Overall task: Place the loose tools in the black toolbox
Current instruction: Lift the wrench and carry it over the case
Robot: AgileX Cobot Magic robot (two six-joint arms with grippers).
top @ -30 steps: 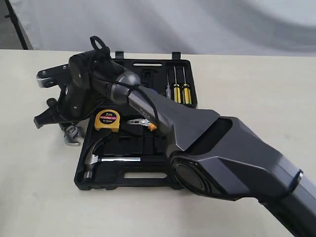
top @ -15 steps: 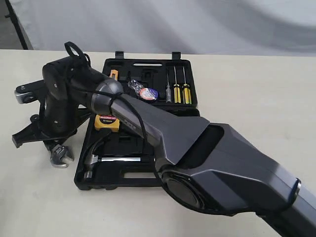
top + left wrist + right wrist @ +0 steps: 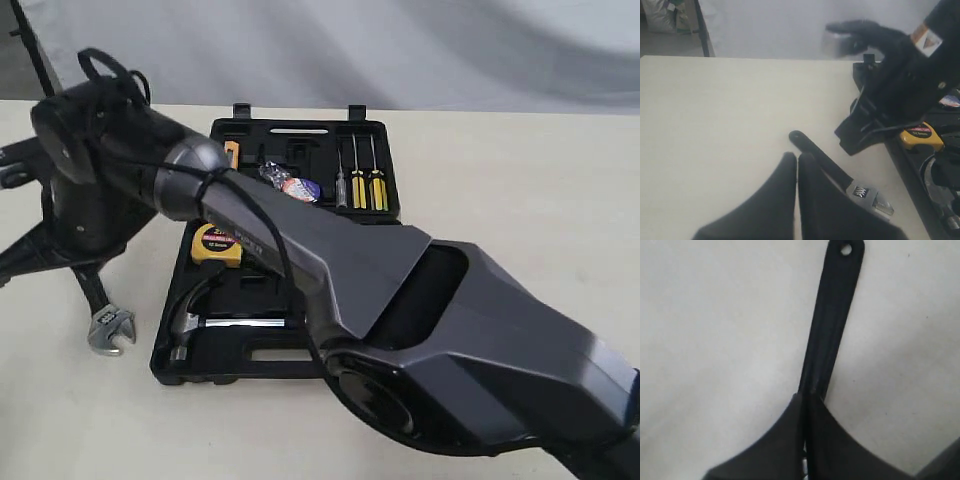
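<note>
The silver adjustable wrench [image 3: 110,330] with a black handle [image 3: 832,325] lies flat on the table, left of the black toolbox [image 3: 255,360]. My right gripper [image 3: 98,305] reaches across to it. Its shut fingertips [image 3: 806,397] sit over the handle, which runs out from under them rather than between them. My left gripper [image 3: 797,159] is shut and empty, well above the table. The hammer [image 3: 195,325] lies in the near half of the open toolbox. The tape roll [image 3: 290,186] lies in the far half.
A yellow tape measure [image 3: 217,243] and yellow-handled screwdrivers [image 3: 366,185] sit in the toolbox. The right arm's bulky links [image 3: 420,300] cover much of the case. A pale curtain hangs behind the table's far edge [image 3: 740,56].
The right arm has swung left, off the toolbox edge and out over the table. The wrench has moved left with it and now rests on the table. The right jaws have closed.
</note>
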